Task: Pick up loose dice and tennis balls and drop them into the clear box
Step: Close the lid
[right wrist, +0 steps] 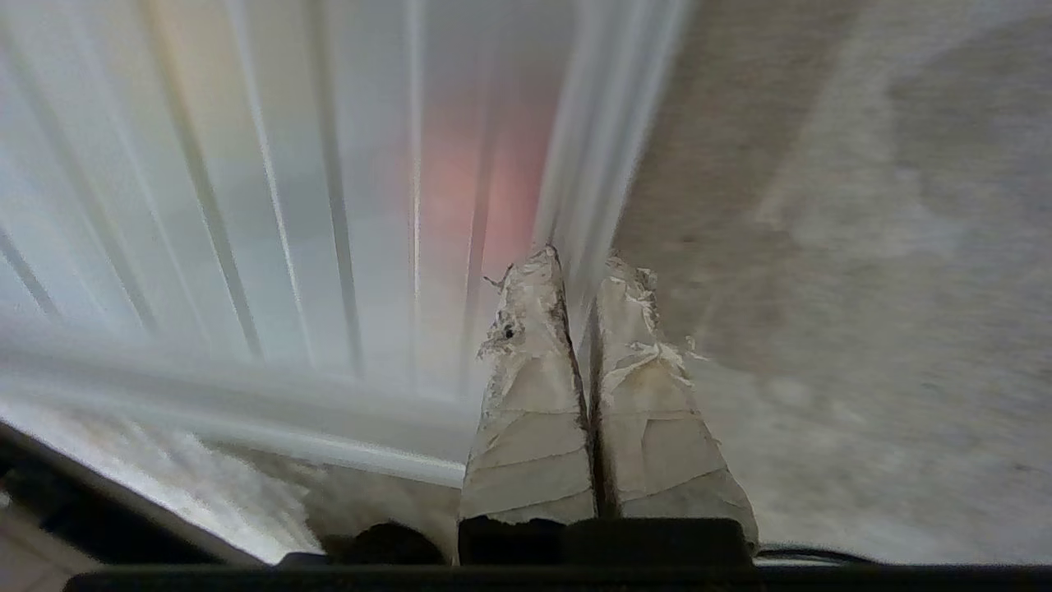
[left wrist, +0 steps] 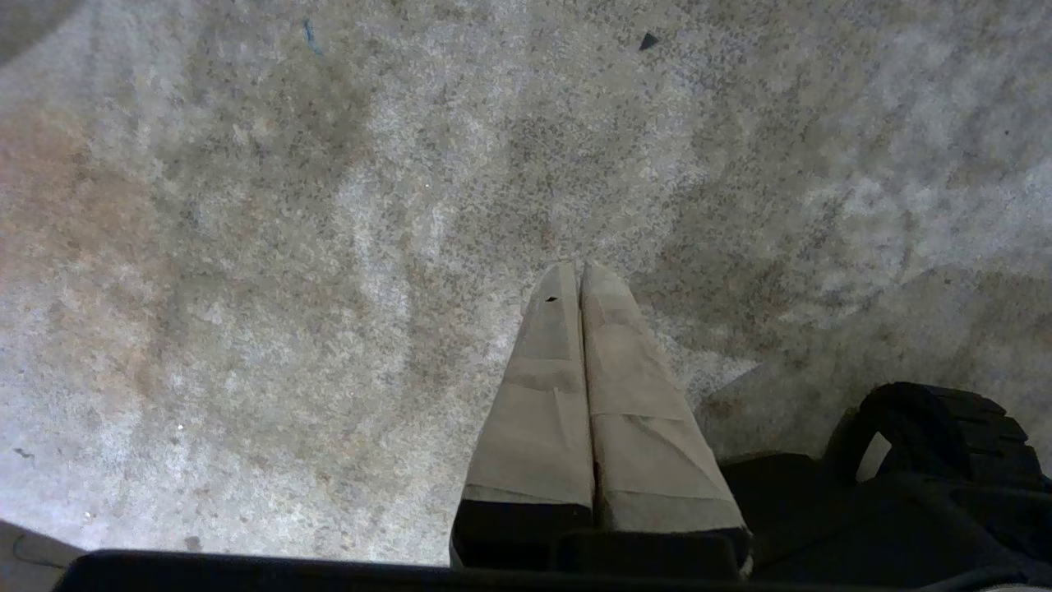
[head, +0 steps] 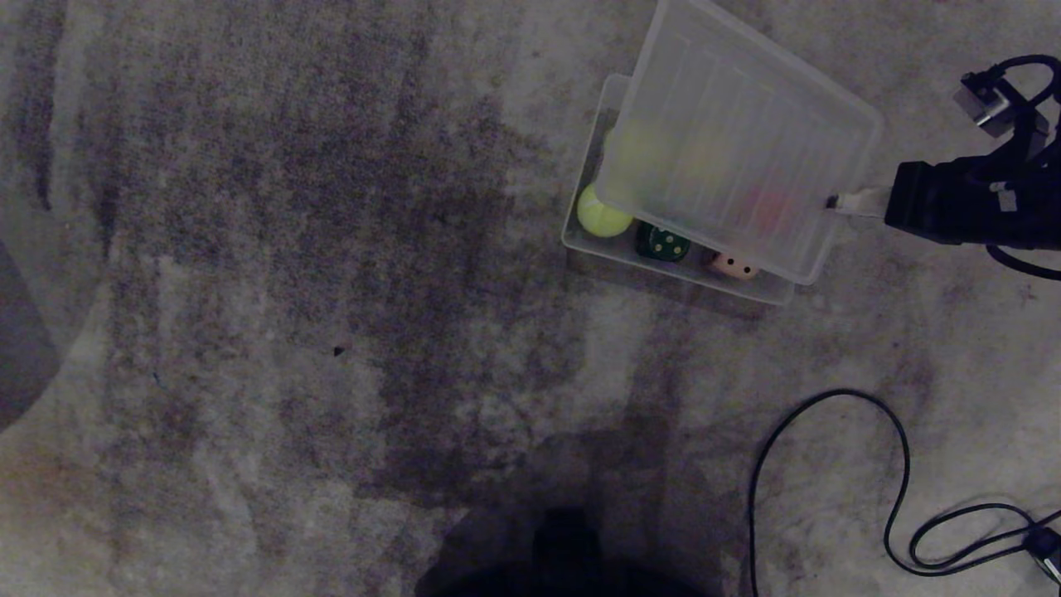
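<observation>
My right gripper (head: pixel 831 202) pinches the edge of a ribbed lid (head: pixel 738 166) held slantwise over the clear box (head: pixel 580 236) on the carpet (head: pixel 290 332).

Head view: a tennis ball (head: pixel 602 212), a dark green die (head: pixel 662 243) and a tan die (head: pixel 733 264) sit in the box's uncovered strip; yellow and reddish blurs under the lid are probably the rest. I judge the balls light and springy, taken across the middle, and the dice hard and smooth, taken on flat faces. A black cable (head: pixel 829 464) loops nearby.
Left wrist view: only here do I see the left gripper (left wrist: pixel 580 271), jaws pressed together above bare carpet.
Right wrist view: only here is the grip plain, taped fingers (right wrist: pixel 534 329) nipping the thin, flexy lid's rim.
</observation>
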Robot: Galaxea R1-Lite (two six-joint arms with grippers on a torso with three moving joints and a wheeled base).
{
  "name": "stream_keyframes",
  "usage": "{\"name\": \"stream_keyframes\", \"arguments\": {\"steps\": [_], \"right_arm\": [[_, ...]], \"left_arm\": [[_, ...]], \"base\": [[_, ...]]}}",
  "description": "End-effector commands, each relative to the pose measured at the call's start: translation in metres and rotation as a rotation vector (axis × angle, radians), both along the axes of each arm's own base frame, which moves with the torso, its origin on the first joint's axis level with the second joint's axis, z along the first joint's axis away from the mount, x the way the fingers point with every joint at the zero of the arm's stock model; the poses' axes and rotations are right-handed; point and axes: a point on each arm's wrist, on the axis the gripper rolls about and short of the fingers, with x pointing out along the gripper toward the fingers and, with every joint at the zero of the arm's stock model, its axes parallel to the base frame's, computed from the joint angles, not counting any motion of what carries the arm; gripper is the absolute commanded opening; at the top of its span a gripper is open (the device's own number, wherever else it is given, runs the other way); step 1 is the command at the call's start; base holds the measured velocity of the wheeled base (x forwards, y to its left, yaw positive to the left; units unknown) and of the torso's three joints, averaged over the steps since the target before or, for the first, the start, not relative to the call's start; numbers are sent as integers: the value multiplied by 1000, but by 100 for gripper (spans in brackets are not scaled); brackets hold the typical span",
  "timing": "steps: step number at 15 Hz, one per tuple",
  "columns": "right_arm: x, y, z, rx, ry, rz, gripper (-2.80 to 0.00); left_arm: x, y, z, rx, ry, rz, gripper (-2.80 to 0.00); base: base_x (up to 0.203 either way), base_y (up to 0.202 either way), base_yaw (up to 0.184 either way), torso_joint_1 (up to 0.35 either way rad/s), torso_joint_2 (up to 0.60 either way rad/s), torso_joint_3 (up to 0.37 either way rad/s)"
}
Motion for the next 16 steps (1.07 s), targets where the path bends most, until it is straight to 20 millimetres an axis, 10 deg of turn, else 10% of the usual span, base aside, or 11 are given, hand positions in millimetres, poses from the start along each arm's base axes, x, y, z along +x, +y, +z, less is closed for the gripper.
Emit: {"name": "stream_keyframes", "arguments": {"steps": [1, 13, 14, 16], "right_arm": [[4, 11, -8, 0, 41, 41, -280], [-23, 16, 2, -9, 87, 61, -280], [-25, 16, 3, -10, 87, 58, 0], [-31, 15, 7, -10, 75, 57, 0]], "left_arm": [[0, 0, 0, -1, 1, 1, -280], [0, 0, 0, -1, 1, 0, -280], [0, 0, 0, -1, 1, 1, -280], [0, 0, 0, -1, 1, 1, -280]], "base": [[0, 0, 0, 0, 0, 0], [0, 0, 0, 0, 0, 0], [0, 0, 0, 0, 0, 0], [0, 0, 0, 0, 0, 0]]}}
